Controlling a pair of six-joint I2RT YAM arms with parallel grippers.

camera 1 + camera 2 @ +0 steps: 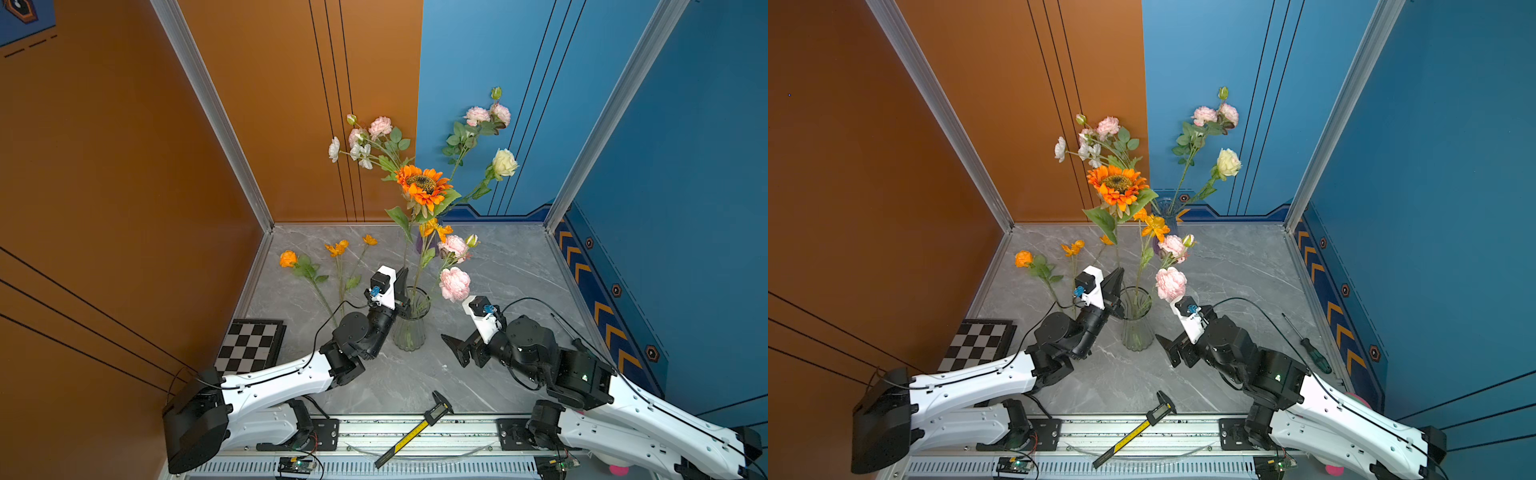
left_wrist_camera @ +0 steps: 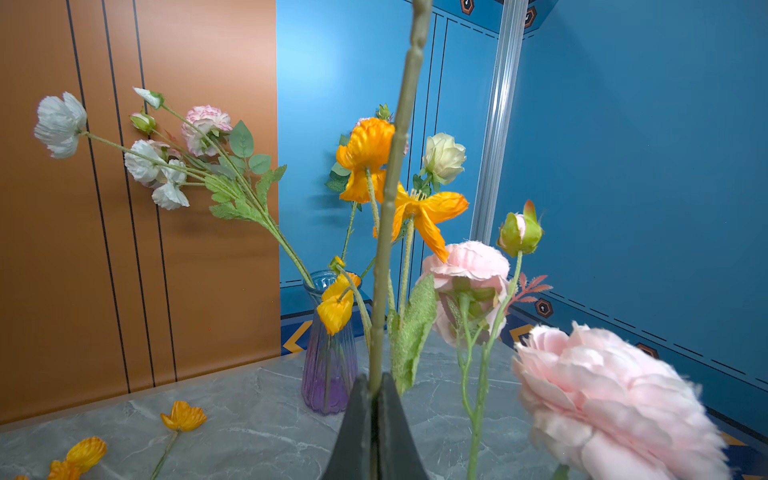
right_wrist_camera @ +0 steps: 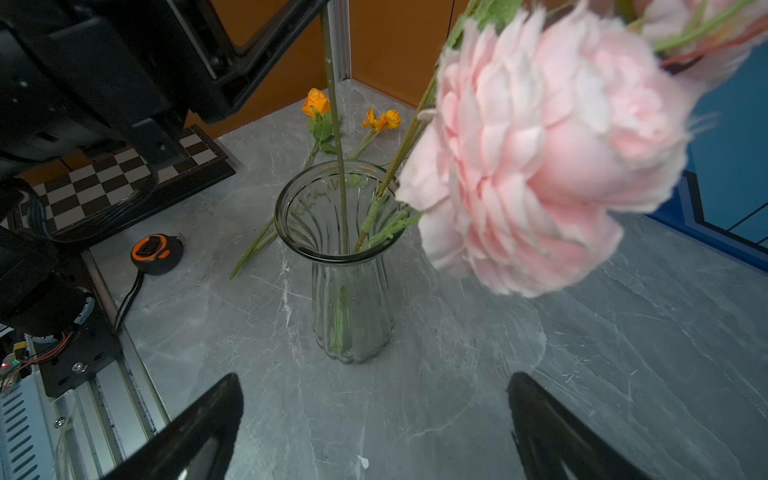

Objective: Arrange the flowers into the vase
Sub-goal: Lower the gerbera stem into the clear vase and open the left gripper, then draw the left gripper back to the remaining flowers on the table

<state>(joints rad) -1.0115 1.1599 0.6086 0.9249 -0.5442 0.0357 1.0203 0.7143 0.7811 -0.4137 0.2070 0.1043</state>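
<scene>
Clear vase (image 1: 411, 328) and purple vase (image 2: 330, 357), two; three orange blooms (image 1: 288, 258) lie loose.

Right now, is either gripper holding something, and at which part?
The left gripper is shut on the sunflower, low on its stem, just above the clear vase. The right gripper is open and holds nothing.

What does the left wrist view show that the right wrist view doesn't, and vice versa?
Only left wrist: purple-blue glass vase, white blooms, cream rose. Only right wrist: clear ribbed glass vase, black-and-white checkerboard, orange-black tape measure, open right gripper. Both: big pale pink bloom, orange flowers lying on the grey marble table, thick green stem held by the shut left gripper.
</scene>
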